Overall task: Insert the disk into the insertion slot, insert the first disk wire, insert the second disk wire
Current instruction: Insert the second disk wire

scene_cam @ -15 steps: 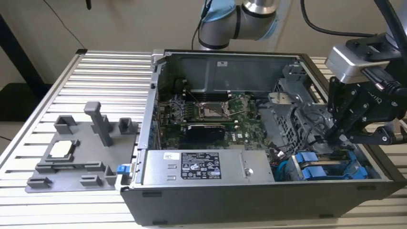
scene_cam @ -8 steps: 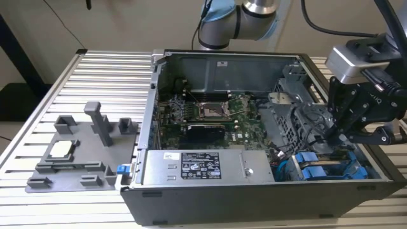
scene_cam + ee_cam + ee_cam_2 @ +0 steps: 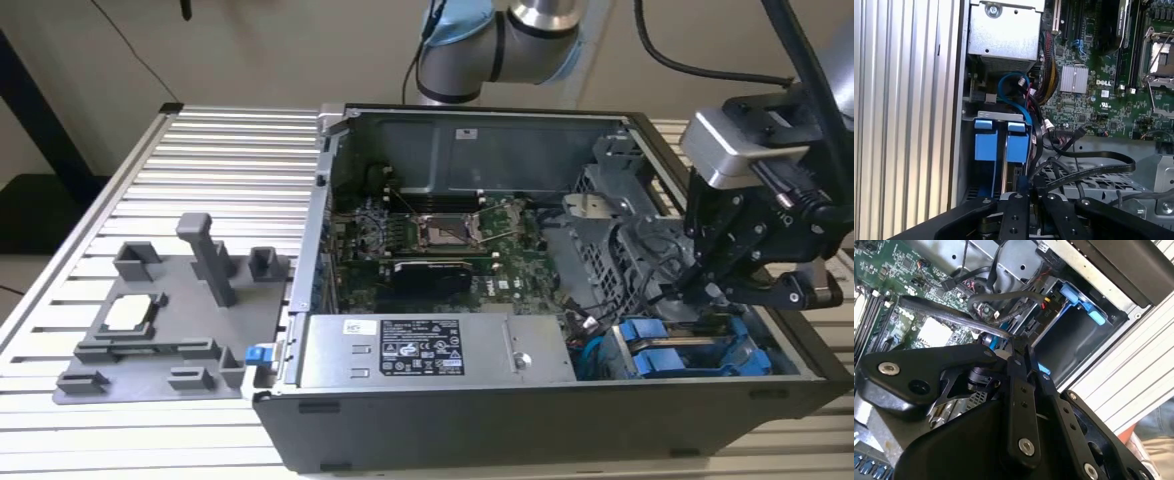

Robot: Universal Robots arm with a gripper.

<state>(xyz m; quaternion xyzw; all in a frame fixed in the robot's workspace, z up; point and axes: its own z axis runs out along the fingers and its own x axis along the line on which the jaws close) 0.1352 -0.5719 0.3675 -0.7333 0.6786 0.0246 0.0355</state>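
disk [image 3: 663, 360] seated in insertion slot [image 3: 747, 335]

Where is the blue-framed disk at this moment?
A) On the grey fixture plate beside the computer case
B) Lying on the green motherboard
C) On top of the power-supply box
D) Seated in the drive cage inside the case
D: the disk, in its blue frame, sits in the insertion slot of the grey drive cage, with the gripper just above it.

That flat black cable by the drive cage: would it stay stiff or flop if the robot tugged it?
The flat black cable probably flops: it already bends in a loose curve over the grey cage. It looks thin, so likely light. Being a flat ribbon, it may twist when the end effector pulls it.
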